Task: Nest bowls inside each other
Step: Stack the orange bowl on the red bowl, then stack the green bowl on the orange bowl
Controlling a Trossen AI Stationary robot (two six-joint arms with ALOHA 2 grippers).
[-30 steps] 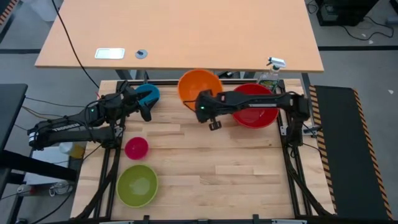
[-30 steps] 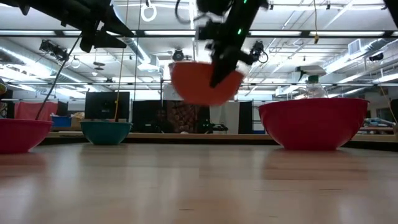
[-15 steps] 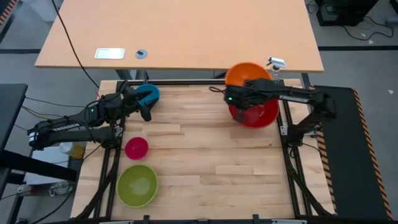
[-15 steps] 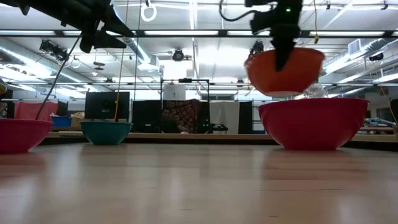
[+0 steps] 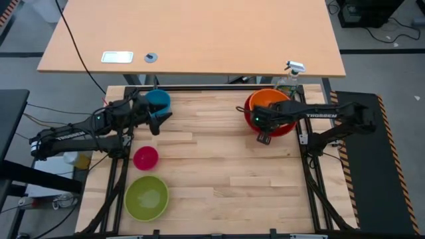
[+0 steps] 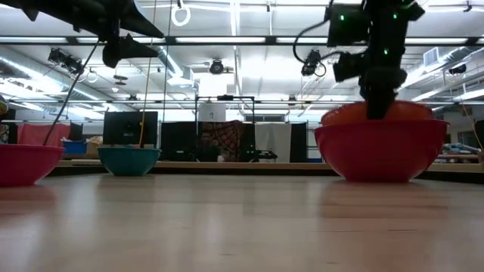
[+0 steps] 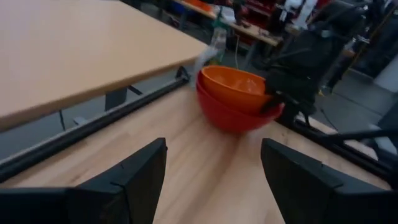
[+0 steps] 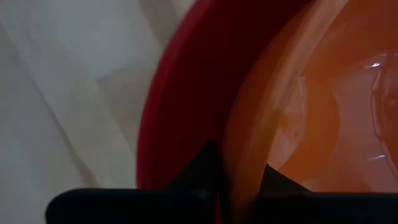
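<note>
The orange bowl (image 5: 269, 103) sits down inside the red bowl (image 5: 287, 127) at the table's far right, its rim (image 6: 355, 113) a little above the red one's (image 6: 382, 149). My right gripper (image 5: 261, 123) is shut on the orange bowl at its near-left side. My left gripper (image 5: 155, 119) hovers open just beside the blue bowl (image 5: 158, 99) at the far left and touches nothing. The pink bowl (image 5: 145, 158) and the green bowl (image 5: 146, 198) stand upright on the table's near left. My right gripper pinches the orange bowl's rim (image 8: 239, 168) on its near-left side, one finger (image 8: 277, 180) inside the bowl and the other (image 8: 208, 165) outside it, between the orange wall and the red wall (image 8: 180, 93). The fingers point steeply down. The bowl sits upright within the red bowl.
A clear bottle (image 5: 288, 81) stands just past the far right corner, behind the red bowl. A larger tan table (image 5: 192, 40) lies beyond the far edge. The middle and near right of the wooden table top (image 5: 232, 172) are bare.
My right gripper has carried the orange bowl from the far middle toward the table's right edge, over the red bowl, then down into it, rolling its wrist on the way. My left gripper has turned a little in place, so more of the blue bowl shows.
</note>
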